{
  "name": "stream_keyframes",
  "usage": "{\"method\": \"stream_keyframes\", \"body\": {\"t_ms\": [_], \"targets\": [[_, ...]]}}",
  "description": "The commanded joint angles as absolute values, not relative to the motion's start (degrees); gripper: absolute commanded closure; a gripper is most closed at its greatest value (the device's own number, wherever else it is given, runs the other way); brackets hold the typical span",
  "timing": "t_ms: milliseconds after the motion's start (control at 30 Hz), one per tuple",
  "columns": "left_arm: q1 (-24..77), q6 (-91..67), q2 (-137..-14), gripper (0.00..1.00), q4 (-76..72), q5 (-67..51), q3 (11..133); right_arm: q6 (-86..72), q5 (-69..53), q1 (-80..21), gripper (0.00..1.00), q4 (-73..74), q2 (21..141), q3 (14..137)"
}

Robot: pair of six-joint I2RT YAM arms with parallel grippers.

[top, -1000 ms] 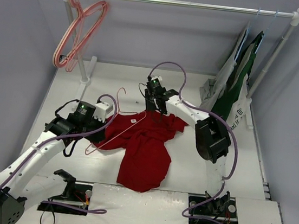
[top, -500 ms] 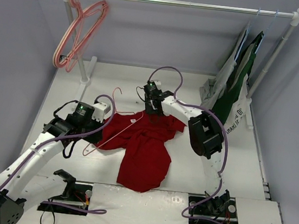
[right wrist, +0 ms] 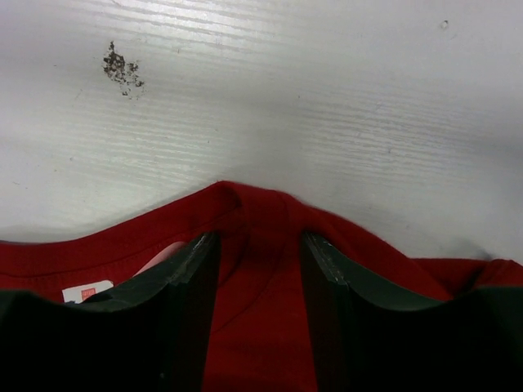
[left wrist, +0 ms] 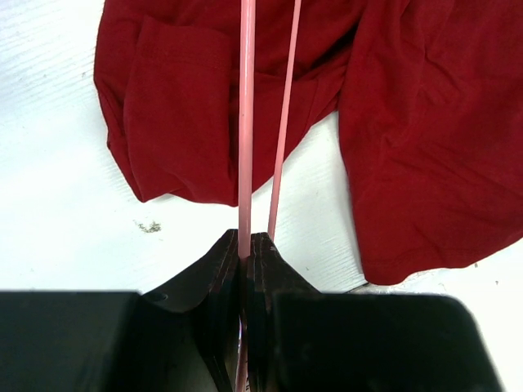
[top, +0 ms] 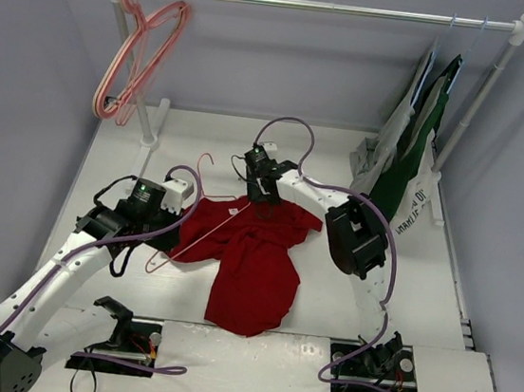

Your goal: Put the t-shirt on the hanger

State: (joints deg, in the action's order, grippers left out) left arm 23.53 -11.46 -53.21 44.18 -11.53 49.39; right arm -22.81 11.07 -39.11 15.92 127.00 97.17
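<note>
The red t-shirt (top: pixel 254 262) lies crumpled on the white table, neck toward the far side. The pink hanger (top: pixel 203 227) lies slanted over its left part, hook (top: pixel 205 160) toward the back. My left gripper (top: pixel 164 227) is shut on the hanger's rod (left wrist: pixel 245 122) at the shirt's left edge (left wrist: pixel 188 122). My right gripper (top: pixel 260 194) is at the collar; its jaws (right wrist: pixel 260 237) stand part way closed with a raised fold of the collar (right wrist: pixel 261 327) filling the gap. The white neck label (right wrist: pixel 86 291) shows just left of them.
A clothes rail (top: pixel 323 7) spans the back. Several spare pink hangers (top: pixel 131 56) hang at its left end. Grey and dark green garments (top: pixel 407 147) hang at its right end. A rack post (top: pixel 146 129) stands at the back left.
My right gripper has moved a little to the left along the collar. The left arm and the hanger have shifted slightly left and toward me.
</note>
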Motion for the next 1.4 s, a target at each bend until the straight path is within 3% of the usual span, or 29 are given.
{"method": "stream_keyframes", "body": {"t_ms": [0,167,400,600,1033,1367], "targets": [[23.7,-12.5,-52.9,1.0,43.2,-11.7,52.7,-24.7,15.4,-39.5,0.56,17.5,126.9,99.8],[23.7,-12.7,-52.7,1.0,43.3,-11.8,53.0,-25.1,17.6,-39.5,0.62,18.5,127.9,100.2],[23.7,-12.6,-52.4,1.0,43.3,-12.0,52.6,-23.9,18.5,-39.5,0.86,18.2,127.8,99.6],[23.7,-12.6,-51.9,1.0,40.3,-13.6,51.8,-16.8,15.8,-39.4,0.99,13.1,121.4,95.2],[23.7,-11.2,-53.0,1.0,31.0,-24.4,50.3,-6.3,9.1,-39.3,0.98,9.9,112.3,92.0],[23.7,-11.1,-52.1,1.0,24.0,-24.6,49.4,3.3,2.3,-39.3,1.0,8.4,104.9,89.7]]}}
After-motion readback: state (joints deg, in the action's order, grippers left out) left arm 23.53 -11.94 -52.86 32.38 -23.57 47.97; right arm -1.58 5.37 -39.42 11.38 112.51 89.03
